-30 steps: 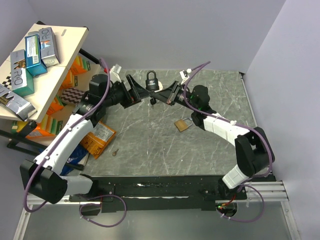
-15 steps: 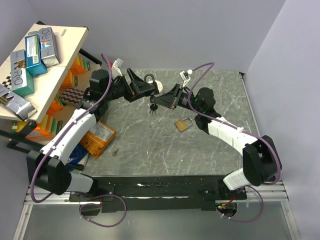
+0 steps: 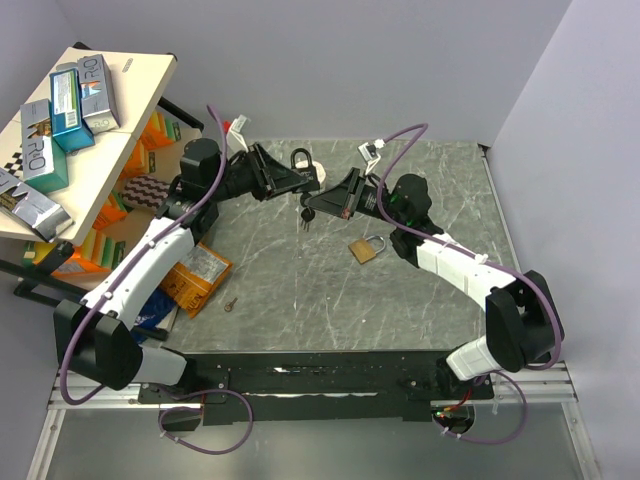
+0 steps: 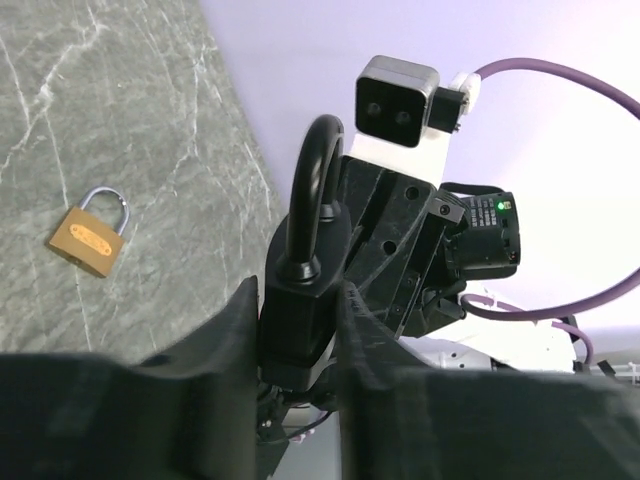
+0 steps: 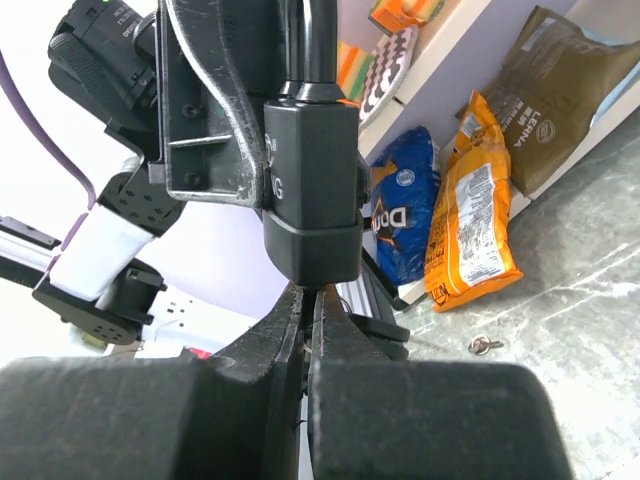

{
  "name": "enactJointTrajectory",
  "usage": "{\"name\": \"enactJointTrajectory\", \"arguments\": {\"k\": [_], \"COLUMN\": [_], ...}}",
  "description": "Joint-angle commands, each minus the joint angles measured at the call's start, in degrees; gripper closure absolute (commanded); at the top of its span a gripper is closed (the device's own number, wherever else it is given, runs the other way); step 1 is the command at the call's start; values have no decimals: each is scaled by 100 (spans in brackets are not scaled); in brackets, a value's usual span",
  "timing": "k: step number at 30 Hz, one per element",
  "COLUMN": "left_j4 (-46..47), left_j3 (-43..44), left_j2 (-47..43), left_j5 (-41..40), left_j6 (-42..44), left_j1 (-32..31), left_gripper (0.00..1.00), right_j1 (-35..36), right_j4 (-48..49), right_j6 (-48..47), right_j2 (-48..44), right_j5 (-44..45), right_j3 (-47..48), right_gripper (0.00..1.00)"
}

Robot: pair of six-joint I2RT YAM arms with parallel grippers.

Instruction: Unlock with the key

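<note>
A black padlock (image 4: 295, 320) is held upright above the back of the table, its shackle (image 4: 310, 190) pointing up. My left gripper (image 4: 297, 345) is shut on its body, one finger against each side. From below, my right gripper (image 5: 308, 300) comes tip-first against the padlock's (image 5: 312, 190) underside. It is shut on the key, whose blade is almost wholly hidden between the fingers. In the top view the rest of the key bunch (image 3: 307, 214) hangs under the padlock (image 3: 300, 165), where the left gripper (image 3: 288, 180) and right gripper (image 3: 322, 200) meet.
A brass padlock (image 3: 365, 249) lies on the marble table right of centre. A small loose key (image 3: 231, 304) rests near the table's left edge. Snack bags (image 3: 195, 275) and a tilted shelf of boxes (image 3: 70, 110) crowd the left side.
My left gripper's jaws, wide open a second ago beside the padlock, have closed on its body. Both arms and the padlock shifted slightly, then held still.
</note>
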Motion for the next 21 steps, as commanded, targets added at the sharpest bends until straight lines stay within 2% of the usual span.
{"name": "enactJointTrajectory", "arguments": {"k": [1,3,5,9,11,12,15,21], "left_j4": [164,94,-186,-731,-881,-899,-1127,-1523], "left_j3": [-38,-21,40,111,85,76,76,181], "left_j2": [-50,-50,-59,-94,-103,-111,-103,-67], "left_j5": [224,162,-57,-566,-716,-760,-945,-1393], "left_j6": [-25,-25,28,81,46,2,-16,37], "left_j1": [-162,-153,-153,-153,-153,-153,-153,-153], "left_gripper": [87,99,99,99,99,99,99,99], "right_j1": [38,47,38,64,73,90,134,486], "right_j4": [356,6,-329,-1305,-1806,-1964,-2465,-4099], "right_j6": [-177,-344,-615,-1275,-1626,-1724,-2084,-2893], "right_j2": [-128,-190,-338,-673,-839,-884,-999,-1016], "right_j5": [39,83,241,636,856,909,1059,1725], "right_j3": [397,388,344,327,353,396,528,1108], "right_gripper": [100,100,99,71,63,55,44,34]}}
